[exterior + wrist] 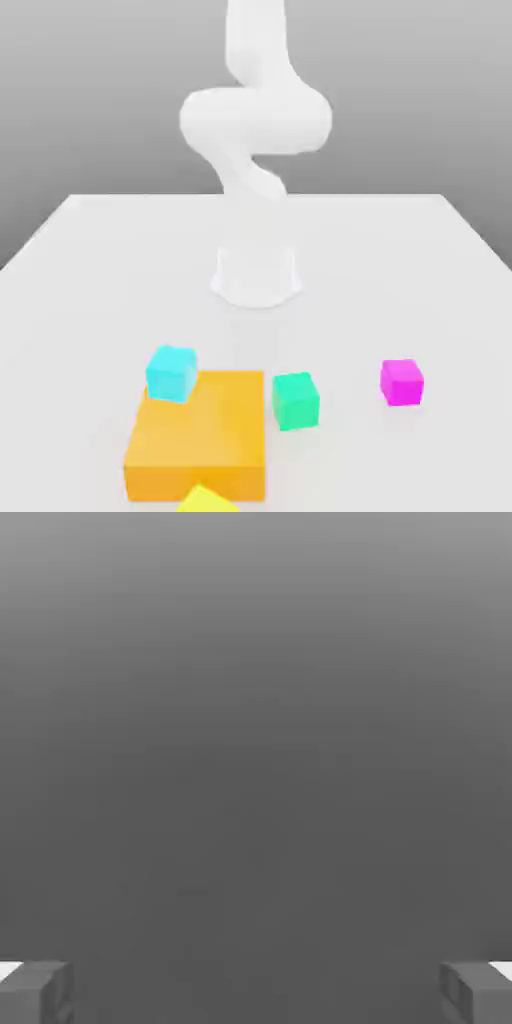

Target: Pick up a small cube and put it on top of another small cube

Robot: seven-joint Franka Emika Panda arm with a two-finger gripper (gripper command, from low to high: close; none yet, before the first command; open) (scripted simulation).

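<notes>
Gripper (256, 992) stands wide, holding nothing. Small bright magenta cube (401, 382) sits alone on white table (90, 280), toward exterior view's right, apart from small green cube (295, 400). Looks rigid, light; you should pinch two opposite flat faces mid-height.

A big flat orange block (198, 435) sits low on the white table (90, 270). A cyan cube (171, 373) touches its eleven o'clock corner, a green cube (295, 400) sits just beside it at two o'clock, and a yellow piece (205, 500) peeks in at six o'clock.
</notes>
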